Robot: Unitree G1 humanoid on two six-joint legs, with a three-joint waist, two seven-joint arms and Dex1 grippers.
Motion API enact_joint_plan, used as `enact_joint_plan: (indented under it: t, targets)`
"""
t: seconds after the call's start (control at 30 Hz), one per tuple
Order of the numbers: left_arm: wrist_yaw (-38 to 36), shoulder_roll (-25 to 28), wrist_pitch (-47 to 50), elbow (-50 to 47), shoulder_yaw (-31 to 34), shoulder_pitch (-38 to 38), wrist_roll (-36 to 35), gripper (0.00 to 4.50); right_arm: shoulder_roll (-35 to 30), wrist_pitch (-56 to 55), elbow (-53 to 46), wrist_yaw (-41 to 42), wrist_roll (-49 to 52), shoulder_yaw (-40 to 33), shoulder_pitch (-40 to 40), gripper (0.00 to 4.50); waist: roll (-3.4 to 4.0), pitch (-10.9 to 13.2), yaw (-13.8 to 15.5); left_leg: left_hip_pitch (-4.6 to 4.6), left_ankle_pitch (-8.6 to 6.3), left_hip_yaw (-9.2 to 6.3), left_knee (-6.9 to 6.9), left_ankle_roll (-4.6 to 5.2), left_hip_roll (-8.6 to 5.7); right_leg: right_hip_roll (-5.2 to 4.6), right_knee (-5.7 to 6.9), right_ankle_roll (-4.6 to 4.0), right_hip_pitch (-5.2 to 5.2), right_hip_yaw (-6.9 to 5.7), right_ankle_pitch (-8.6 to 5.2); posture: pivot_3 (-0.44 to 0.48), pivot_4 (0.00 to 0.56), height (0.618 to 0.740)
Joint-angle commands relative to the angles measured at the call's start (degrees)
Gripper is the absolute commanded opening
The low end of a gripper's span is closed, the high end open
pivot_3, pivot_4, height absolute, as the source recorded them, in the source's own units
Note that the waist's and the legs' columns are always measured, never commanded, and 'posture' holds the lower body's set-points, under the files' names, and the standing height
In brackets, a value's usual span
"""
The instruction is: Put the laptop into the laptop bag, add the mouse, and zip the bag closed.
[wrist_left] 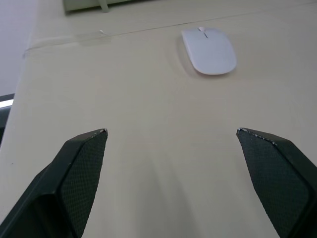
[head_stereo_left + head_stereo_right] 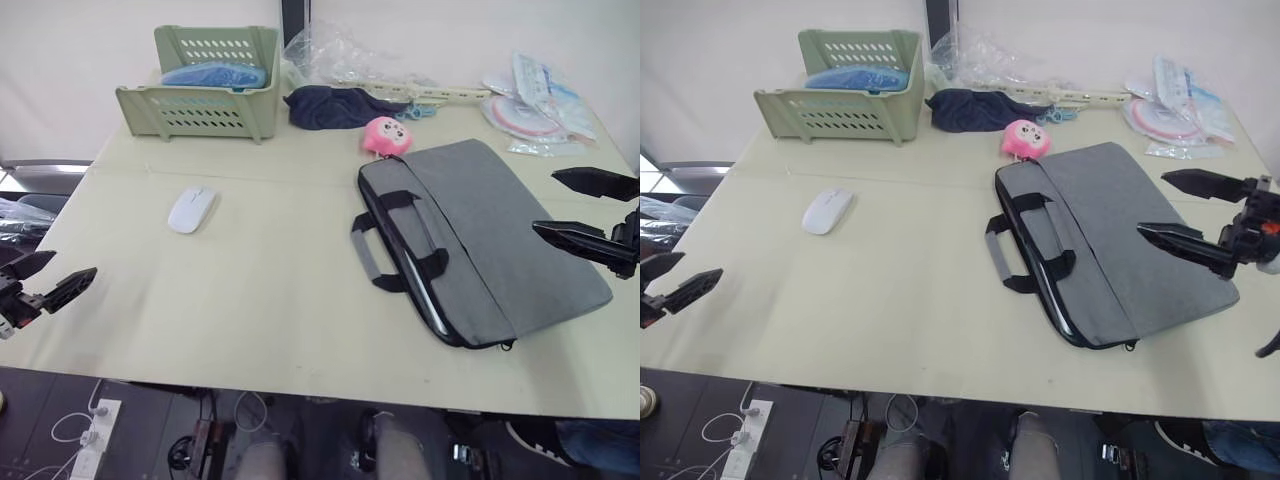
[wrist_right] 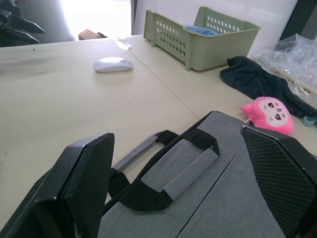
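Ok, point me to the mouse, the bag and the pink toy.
mouse (image 2: 190,210), left eye view, middle of its white top.
bag (image 2: 500,230), left eye view, grey top panel.
pink toy (image 2: 386,136), left eye view, on its face.

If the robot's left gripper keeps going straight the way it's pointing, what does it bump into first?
Most likely the mouse. The left gripper has its jaws open, with bare table ahead and the white mouse lying slightly off to one side of its line, so it might only clip it.
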Motion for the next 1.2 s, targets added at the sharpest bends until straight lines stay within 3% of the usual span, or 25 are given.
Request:
enact_joint_plan:
  t: [0.03,0.2,0.33,0.47,0.97,1.2]
  targets:
    - [5.08,-0.31,4.39,-7.43,-1.48,-2.16,-0.54,4.50,-0.18,-1.21,-0.29,0.62,0.24,-1.76,-0.54,4.47,0.01,0.00,-0.04,0.02,0.00,0.00,-0.01,0.00,0.00,0.00,0.00,0.00,0.01,0.00,0.00,0.000,0.150,0.740]
    - [15.36,-5.76,10.34,-11.47,-11.56,-13.10,3.04,4.50,0.63,-2.37,0.02,0.26,-0.54,-1.55,-0.11,4.47,0.01,-0.02,0.36,0.01,0.00,-0.05,0.07,0.00,-0.04,0.00,-0.02,0.00,0.09,0.00,0.00,0.000,0.150,0.740]
    - [19.53,-10.49,11.31,-5.57,-17.78,-21.28,6.34,4.50,1.17,-1.98,-0.52,-0.63,-0.17,-1.53,-0.38,4.47,0.02,-0.02,-0.09,0.06,0.00,-0.03,-0.01,0.00,-0.06,0.02,-0.01,-0.01,0.09,-0.05,0.01,0.000,0.150,0.740]
    - [21.12,-11.73,10.19,0.80,-21.60,-27.43,10.28,4.50,1.22,-1.87,-0.80,-0.94,-0.10,-1.89,-0.04,4.47,0.00,-0.02,-0.42,0.07,0.00,0.00,-0.01,-0.01,-0.06,0.03,-0.01,-0.01,0.09,-0.06,0.01,0.000,0.150,0.740]
    - [18.41,-16.92,-3.90,32.57,-25.90,-44.49,17.11,4.50,1.04,-1.25,-3.10,-2.65,0.45,-3.55,1.87,4.47,-0.08,-0.06,-0.04,0.02,0.00,-0.02,0.07,0.01,-0.10,0.02,-0.01,0.00,0.09,-0.10,0.01,0.000,0.150,0.740]
    - [17.63,-17.36,-6.57,36.63,-26.19,-46.44,18.31,4.50,0.73,-0.98,-3.53,-2.75,0.40,-4.28,2.40,4.47,-0.08,-0.06,-0.38,0.04,0.01,-0.02,0.03,0.01,-0.10,0.02,-0.01,-0.01,0.09,-0.14,0.01,0.000,0.150,0.740]
